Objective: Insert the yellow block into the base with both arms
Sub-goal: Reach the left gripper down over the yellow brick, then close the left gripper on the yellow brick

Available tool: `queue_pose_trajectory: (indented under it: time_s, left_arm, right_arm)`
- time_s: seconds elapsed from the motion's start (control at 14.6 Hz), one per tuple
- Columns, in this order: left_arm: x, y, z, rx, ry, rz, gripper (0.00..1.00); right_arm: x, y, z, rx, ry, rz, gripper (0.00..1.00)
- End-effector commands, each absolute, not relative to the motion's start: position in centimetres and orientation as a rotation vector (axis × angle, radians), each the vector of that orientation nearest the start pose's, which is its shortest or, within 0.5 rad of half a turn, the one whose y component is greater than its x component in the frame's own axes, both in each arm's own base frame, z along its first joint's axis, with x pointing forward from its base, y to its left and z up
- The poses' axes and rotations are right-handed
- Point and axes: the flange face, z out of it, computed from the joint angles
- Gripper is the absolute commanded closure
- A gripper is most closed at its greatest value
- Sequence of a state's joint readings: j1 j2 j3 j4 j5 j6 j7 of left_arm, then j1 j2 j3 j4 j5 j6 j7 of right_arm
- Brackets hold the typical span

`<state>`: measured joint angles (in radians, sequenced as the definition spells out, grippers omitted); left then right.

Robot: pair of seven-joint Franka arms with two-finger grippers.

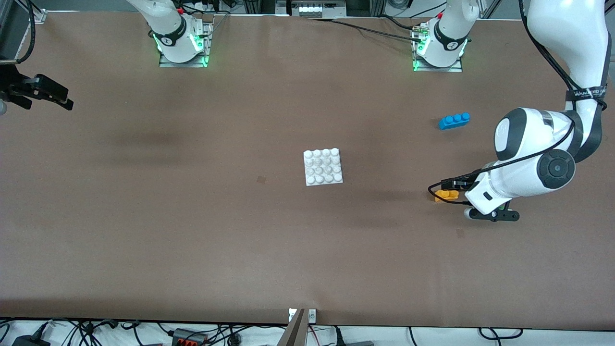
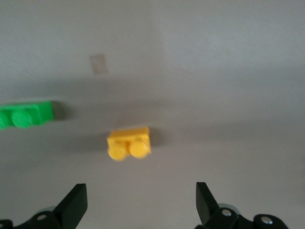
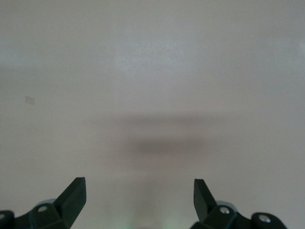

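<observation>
The right gripper (image 1: 65,102) waited wide open, well apart from the base (image 1: 323,166), toward the right arm's end. The yellow block (image 1: 446,194) lay toward the left arm's end. The left gripper (image 2: 140,200) hovered over it, wide open. Step: approach; next, descend and close.

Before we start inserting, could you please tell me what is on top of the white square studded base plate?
Nothing sits on the white square studded base plate: all sixteen studs show bare. What lies under the plate is covered.
</observation>
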<state>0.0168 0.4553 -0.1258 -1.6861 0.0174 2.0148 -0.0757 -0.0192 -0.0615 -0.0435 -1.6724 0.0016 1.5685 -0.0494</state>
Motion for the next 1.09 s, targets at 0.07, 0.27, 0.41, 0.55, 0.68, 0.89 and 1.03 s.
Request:
queue_pose_trajectory:
  time_s: [0.07,0.27,0.41,0.55,0.68,0.89,1.03]
  left_arm:
    - [63.3,-5.0,29.2,-3.152,0.117,0.017,0.0]
    - [62.6,-4.5,28.0,-3.154,0.109,0.0,0.0]
    - [62.8,-4.4,27.4,-3.157,0.107,-0.041,0.0]
    - [62.5,-4.4,26.2,-3.161,0.103,-0.063,0.0]
    - [61.9,-4.5,25.1,-3.163,0.105,-0.097,0.0]
    - [61.7,-4.2,24.1,-3.163,0.105,-0.083,0.0]
    - [61.6,-4.1,23.5,-3.165,0.098,-0.068,0.0]
  right_arm:
    - [53.1,-3.2,61.6,-3.117,0.043,0.075,0.0]
    - [53.1,-3.1,61.6,-3.117,0.038,0.075,0.0]
    - [53.1,-3.1,61.5,-3.117,0.038,0.077,0.0]
    - [53.2,-2.8,61.5,-3.116,0.031,0.077,0.0]
    - [53.2,-2.5,61.5,-3.116,0.026,0.077,0.0]
    - [53.1,-3.0,61.5,-3.115,0.036,0.08,0.0]
    - [53.1,-3.1,61.4,-3.115,0.038,0.087,0.0]
